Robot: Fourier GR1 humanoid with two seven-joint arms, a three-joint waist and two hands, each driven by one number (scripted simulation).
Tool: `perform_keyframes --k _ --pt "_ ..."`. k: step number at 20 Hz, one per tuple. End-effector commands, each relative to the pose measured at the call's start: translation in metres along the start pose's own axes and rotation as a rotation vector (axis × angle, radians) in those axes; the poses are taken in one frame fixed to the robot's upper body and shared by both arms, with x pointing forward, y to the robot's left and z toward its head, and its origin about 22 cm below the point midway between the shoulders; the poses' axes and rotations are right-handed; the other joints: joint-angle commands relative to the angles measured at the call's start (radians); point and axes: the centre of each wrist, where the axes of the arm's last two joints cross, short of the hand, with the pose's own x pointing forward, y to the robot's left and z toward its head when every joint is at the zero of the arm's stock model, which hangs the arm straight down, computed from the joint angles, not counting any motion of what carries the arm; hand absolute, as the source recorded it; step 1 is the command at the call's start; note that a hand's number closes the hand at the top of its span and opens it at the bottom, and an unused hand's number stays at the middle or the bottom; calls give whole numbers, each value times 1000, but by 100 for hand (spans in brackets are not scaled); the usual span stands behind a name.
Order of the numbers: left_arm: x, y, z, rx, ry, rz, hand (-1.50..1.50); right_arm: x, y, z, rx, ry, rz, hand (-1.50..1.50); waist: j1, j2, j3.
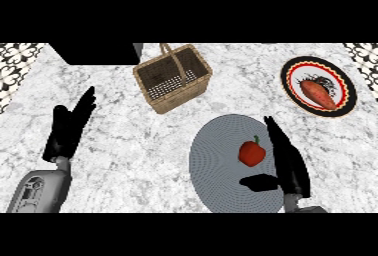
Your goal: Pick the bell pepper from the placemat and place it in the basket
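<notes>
Just left of the right hand's (290, 165) straight fingers, a red bell pepper (252, 153) with a green stem lies on the round grey placemat (214, 165), close to the fingers but apart from them. The fingers are extended and spread wide from the thumb, which juts leftward below the pepper; nothing is held. Beyond and to the left of these fingertips stands the wicker basket (173, 78), handle raised, on the marble counter (148, 145). Beyond and to their right, a patterned plate (295, 70) bears a sweet potato (317, 94). The left hand (70, 127) rests open at the view's left, fingers straight, well apart from the basket.
</notes>
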Motion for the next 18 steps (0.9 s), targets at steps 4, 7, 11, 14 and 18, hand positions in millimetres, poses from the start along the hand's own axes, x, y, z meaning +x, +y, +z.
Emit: perform_keyframes --k 4,7,11,14,18 --pt "0 -9 -4 -11 -20 10 0 6 12 -36 17 13 0 -150 2 1 0" --pt "7 3 -7 -13 8 16 0 -15 29 -16 -7 15 -14 -150 0 0 0" --pt "13 -6 12 13 -6 10 0 -2 29 -25 24 13 18 -150 3 0 0" --pt "-6 -7 4 -5 -8 -2 0 -18 43 -21 18 -42 98 150 2 1 0" --pt "7 -4 2 -4 0 -12 0 -1 32 -37 -35 -64 169 150 3 1 0"
